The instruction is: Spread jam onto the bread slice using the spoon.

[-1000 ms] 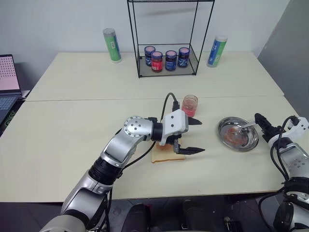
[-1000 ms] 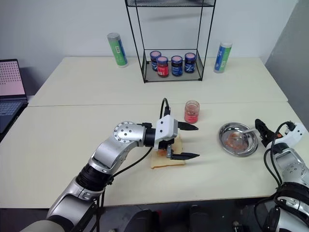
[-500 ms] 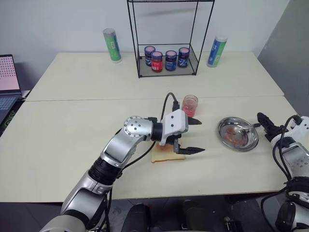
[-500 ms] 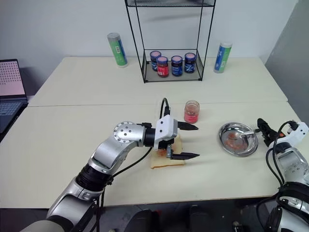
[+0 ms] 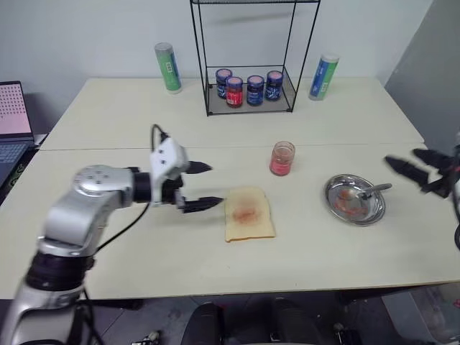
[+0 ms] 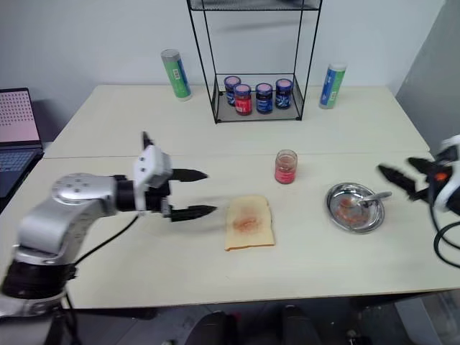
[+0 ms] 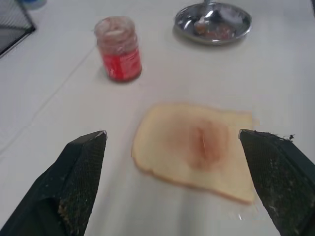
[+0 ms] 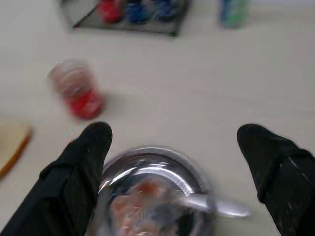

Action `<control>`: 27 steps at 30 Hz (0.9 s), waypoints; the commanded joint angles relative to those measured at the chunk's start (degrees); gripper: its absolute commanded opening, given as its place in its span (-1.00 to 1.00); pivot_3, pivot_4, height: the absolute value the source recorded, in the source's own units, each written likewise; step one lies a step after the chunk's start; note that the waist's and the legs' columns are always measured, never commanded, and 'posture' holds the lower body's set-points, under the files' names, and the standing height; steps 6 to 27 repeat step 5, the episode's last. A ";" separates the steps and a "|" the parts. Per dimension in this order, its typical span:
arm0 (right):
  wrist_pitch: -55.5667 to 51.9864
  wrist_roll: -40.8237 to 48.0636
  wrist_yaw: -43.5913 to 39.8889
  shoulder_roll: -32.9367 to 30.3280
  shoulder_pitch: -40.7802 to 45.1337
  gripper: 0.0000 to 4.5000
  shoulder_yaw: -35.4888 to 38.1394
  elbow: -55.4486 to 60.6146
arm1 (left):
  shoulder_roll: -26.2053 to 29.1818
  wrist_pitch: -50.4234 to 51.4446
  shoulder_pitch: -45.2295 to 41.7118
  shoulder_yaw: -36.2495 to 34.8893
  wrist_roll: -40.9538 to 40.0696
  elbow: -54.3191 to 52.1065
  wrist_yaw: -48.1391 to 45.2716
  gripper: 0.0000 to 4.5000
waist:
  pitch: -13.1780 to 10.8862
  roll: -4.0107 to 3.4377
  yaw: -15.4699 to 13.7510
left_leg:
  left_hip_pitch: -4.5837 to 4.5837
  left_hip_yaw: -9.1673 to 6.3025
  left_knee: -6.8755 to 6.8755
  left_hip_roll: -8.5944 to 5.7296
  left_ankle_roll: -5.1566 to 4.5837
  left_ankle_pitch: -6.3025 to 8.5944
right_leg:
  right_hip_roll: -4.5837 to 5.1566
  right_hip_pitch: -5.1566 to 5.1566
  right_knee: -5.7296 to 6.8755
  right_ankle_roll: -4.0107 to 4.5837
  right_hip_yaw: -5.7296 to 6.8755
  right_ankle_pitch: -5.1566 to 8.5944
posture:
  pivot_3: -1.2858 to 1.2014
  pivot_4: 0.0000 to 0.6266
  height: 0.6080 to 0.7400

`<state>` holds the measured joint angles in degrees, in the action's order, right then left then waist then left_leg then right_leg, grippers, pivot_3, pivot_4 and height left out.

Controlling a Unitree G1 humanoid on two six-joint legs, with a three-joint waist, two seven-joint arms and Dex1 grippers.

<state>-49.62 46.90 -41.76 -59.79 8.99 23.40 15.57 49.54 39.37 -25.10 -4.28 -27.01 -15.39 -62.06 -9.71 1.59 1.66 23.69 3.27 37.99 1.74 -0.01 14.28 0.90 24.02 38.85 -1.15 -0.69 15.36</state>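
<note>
Cream table (image 5: 108, 129) is carrying all items. Left pincer (image 5: 198, 185), having pulled clear of the bread slice (image 5: 248, 213), is hanging released beside it; right pincer (image 6: 402, 175) is lifting off, released. Bread slice is showing jam (image 5: 245, 213) smeared centrally; spoon (image 5: 374, 190) is resting in the steel dish (image 5: 338, 205), suggesting spreading is finished.

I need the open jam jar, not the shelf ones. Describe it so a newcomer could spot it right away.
Start at the black wire rack at the table's far side, holding four dark-lidded labelled jars. In front of it, alone on the cream tabletop, stands the small clear glass jar of pinkish-red jam, between the tan bread slice and the round steel dish. Unlike the rack jars, it has no lid.
</note>
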 commanded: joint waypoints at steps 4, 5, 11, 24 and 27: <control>0.73 -0.07 -12.77 -6.96 -3.54 0.98 -6.70 11.41 | 7.38 0.72 8.72 -7.46 -2.74 -2.98 -2.63 1.00 | -0.10 0.15 -0.19 | 0.02 0.07 0.00 -0.09 0.00 0.00 | 0.18 0.01 -0.07 -0.01 -0.03 0.00 | 0.03 -0.52 1.00; 0.77 -0.15 -12.89 -6.69 -3.43 0.98 -6.99 11.24 | 7.38 1.18 8.98 -8.00 -3.45 -3.12 -2.35 1.00 | -0.10 0.15 -0.19 | 0.03 0.06 0.03 -0.10 0.00 0.00 | 0.21 0.00 -0.07 -0.01 0.01 0.00 | 0.03 -0.52 1.00; 0.77 -0.15 -12.89 -6.69 -3.43 0.98 -6.99 11.24 | 7.38 1.18 8.98 -8.00 -3.45 -3.12 -2.35 1.00 | -0.10 0.15 -0.19 | 0.03 0.06 0.03 -0.10 0.00 0.00 | 0.21 0.00 -0.07 -0.01 0.01 0.00 | 0.03 -0.52 1.00; 0.77 -0.15 -12.89 -6.69 -3.43 0.98 -6.99 11.24 | 7.38 1.18 8.98 -8.00 -3.45 -3.12 -2.35 1.00 | -0.10 0.15 -0.19 | 0.03 0.06 0.03 -0.10 0.00 0.00 | 0.21 0.00 -0.07 -0.01 0.01 0.00 | 0.03 -0.52 1.00; 0.77 -0.15 -12.89 -6.69 -3.43 0.98 -6.99 11.24 | 7.38 1.18 8.98 -8.00 -3.45 -3.12 -2.35 1.00 | -0.10 0.15 -0.19 | 0.03 0.06 0.03 -0.10 0.00 0.00 | 0.21 0.00 -0.07 -0.01 0.01 0.00 | 0.03 -0.52 1.00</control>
